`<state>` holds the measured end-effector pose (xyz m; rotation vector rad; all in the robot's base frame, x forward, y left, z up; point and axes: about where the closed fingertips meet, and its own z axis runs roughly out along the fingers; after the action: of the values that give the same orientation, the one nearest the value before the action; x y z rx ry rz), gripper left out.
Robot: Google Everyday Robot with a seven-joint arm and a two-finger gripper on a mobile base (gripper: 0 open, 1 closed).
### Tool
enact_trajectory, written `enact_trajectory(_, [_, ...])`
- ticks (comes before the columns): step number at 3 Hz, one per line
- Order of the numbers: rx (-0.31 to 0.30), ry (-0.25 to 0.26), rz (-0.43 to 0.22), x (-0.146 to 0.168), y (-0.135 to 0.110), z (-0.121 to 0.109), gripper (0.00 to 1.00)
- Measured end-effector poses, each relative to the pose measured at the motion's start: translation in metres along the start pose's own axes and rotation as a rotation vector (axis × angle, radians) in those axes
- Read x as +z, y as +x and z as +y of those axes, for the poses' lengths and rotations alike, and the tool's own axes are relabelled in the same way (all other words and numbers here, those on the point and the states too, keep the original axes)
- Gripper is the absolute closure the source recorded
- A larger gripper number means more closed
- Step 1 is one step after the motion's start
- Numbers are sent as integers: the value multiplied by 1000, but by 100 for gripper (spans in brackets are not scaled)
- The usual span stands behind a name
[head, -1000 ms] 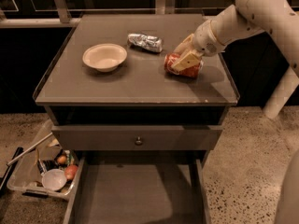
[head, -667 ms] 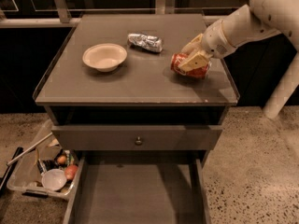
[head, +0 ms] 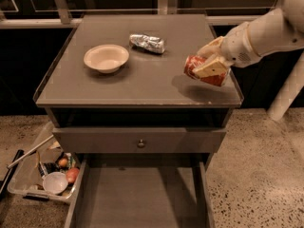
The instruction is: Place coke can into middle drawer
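Pincer (head: 208,60) pinches the coke can (head: 192,67), tilted, above the counter's (head: 142,82) three o'clock edge; middle drawer (head: 142,198) gapes open at six.

At right of the frame, end effector (head: 209,66) clamped around tilted coke can (head: 192,66), held just above the right side of the counter (head: 142,84), shadow beneath; upper middle, crumpled foil packet (head: 147,42) lying on the counter; left of it, pale bowl (head: 106,57), upright, apart from the packet; under the counter, closed drawer front (head: 95,141) with round knob (head: 141,143); bottom centre, middle drawer (head: 142,198) pulled open, grey floor showing; lower left, clear bin (head: 28,186) of oddments.
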<state>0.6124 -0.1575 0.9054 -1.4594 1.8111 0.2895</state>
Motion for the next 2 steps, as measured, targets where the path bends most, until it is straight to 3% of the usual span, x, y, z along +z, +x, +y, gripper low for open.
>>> enact_trajectory(2, [-1, 59, -13, -33, 4, 73, 100])
